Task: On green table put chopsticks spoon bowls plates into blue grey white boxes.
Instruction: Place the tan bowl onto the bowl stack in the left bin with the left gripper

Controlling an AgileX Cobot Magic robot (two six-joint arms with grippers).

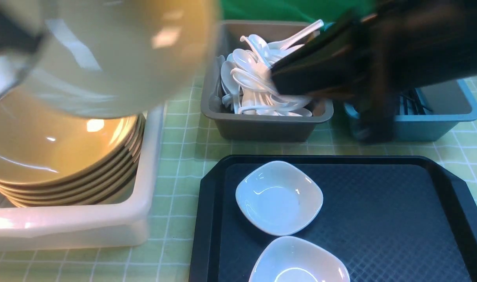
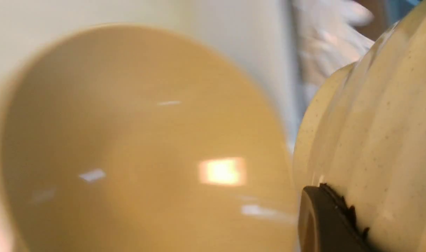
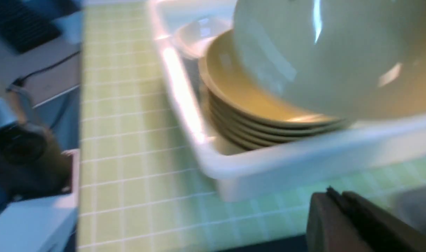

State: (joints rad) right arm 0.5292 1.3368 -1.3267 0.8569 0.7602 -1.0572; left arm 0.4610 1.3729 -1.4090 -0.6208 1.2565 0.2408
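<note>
Left fingers (image 2: 321, 224) clamp a cream bowl (image 1: 105, 58) over the stack (image 1: 54, 152) in the white box (image 1: 148, 203). Right fingers (image 3: 339, 224) I see nearly closed, most likely on something thin.

- Across the whole frame: green table (image 1: 183, 156) with a pale checked cover.
- Left edge, middle to lower: white box (image 1: 66, 231), set on the cover.
- Upper middle: grey box (image 1: 262, 131).
- Upper right: blue box (image 1: 430, 129), just beside the grey box.
- Lower right: black tray (image 1: 399, 219), apart from all three boxes.
</note>
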